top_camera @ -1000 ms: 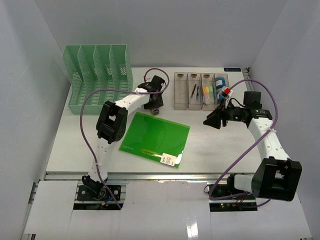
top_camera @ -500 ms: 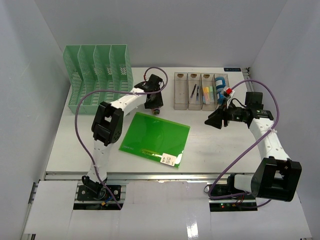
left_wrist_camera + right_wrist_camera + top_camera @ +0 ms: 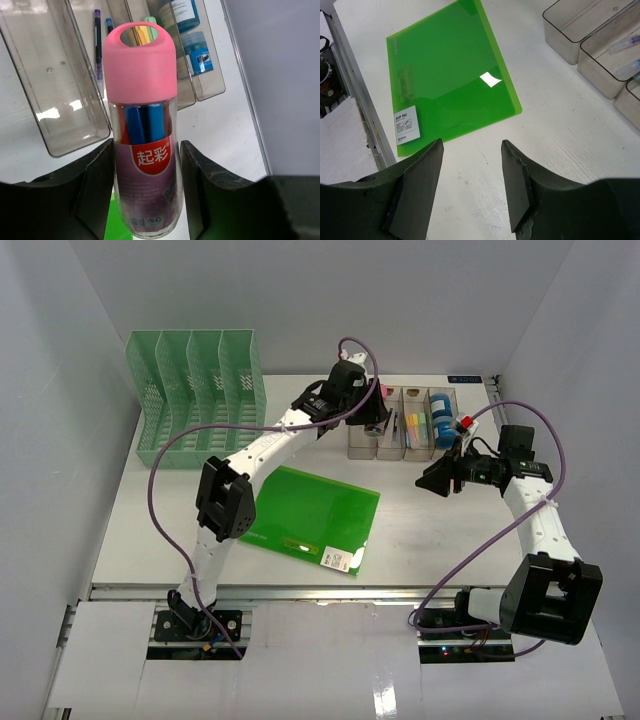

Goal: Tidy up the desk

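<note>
My left gripper (image 3: pixel 147 150) is shut on a clear tube of coloured pens (image 3: pixel 145 170) with a pink cap (image 3: pixel 141 65). It holds the tube above the clear four-compartment tray (image 3: pixel 75 145). In the top view the left gripper (image 3: pixel 372 410) hangs over the tray's left end (image 3: pixel 392 454) at the back of the white desk (image 3: pixel 450 530). My right gripper (image 3: pixel 428 481) hovers open over bare desk right of the green folder (image 3: pixel 315 510), with nothing between its fingers (image 3: pixel 471 144). The folder (image 3: pixel 445 75) lies flat ahead of it.
A green slotted file rack (image 3: pixel 195 390) stands at the back left. The tray holds pens (image 3: pixel 97 40), highlighters (image 3: pixel 416 426) and blue bottles (image 3: pixel 197 47); its leftmost compartment is bare. Grey walls enclose the desk, and a metal rail (image 3: pixel 300 590) runs along the front.
The left arm has carried the pen tube from behind the folder's back edge up and to the right, over the tray. The right arm has barely moved.
</note>
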{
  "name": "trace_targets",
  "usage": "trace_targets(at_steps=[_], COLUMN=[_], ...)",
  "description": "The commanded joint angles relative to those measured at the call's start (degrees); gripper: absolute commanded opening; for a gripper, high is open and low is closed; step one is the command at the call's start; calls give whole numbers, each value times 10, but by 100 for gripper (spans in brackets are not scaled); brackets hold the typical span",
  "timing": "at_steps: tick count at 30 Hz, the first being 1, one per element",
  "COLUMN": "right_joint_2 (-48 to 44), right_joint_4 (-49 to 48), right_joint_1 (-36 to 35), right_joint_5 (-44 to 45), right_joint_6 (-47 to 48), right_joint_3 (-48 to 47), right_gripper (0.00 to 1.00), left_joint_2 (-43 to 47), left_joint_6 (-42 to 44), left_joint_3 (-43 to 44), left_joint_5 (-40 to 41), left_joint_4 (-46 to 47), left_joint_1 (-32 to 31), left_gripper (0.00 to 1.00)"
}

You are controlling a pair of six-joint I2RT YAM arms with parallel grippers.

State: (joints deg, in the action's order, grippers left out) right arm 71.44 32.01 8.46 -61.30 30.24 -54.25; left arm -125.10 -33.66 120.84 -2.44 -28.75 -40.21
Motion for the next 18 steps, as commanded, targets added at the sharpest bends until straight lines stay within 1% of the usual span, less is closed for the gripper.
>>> trace_targets(at_steps=[1,5,10,13,15,18], right_joint_2=[-10,-10,-9,-8,-7,-4], right_joint_4=[-3,-2,-1,-2,-1,-1], right_joint_1=[9,9,10,11,10,11], right_joint_5=[-24,-27,-30,-31,-32,-32], right_joint_6=[5,5,6,6,6,7], right_joint_3=[6,6,6,6,7,8], right_gripper=[56,57,57,57,57,57], left_joint_2=[-50,-89,-116,-132,-140,-149], left_joint_6=[2,12,23,30,30,31], left_joint_3=[76,116,120,121,122,125], left_joint_5=[-5,8,42,47,46,43], left_joint_4=[0,1,6,6,6,6], left_joint_1=[9,13,20,25,26,27], left_gripper=[6,8,9,11,16,33])
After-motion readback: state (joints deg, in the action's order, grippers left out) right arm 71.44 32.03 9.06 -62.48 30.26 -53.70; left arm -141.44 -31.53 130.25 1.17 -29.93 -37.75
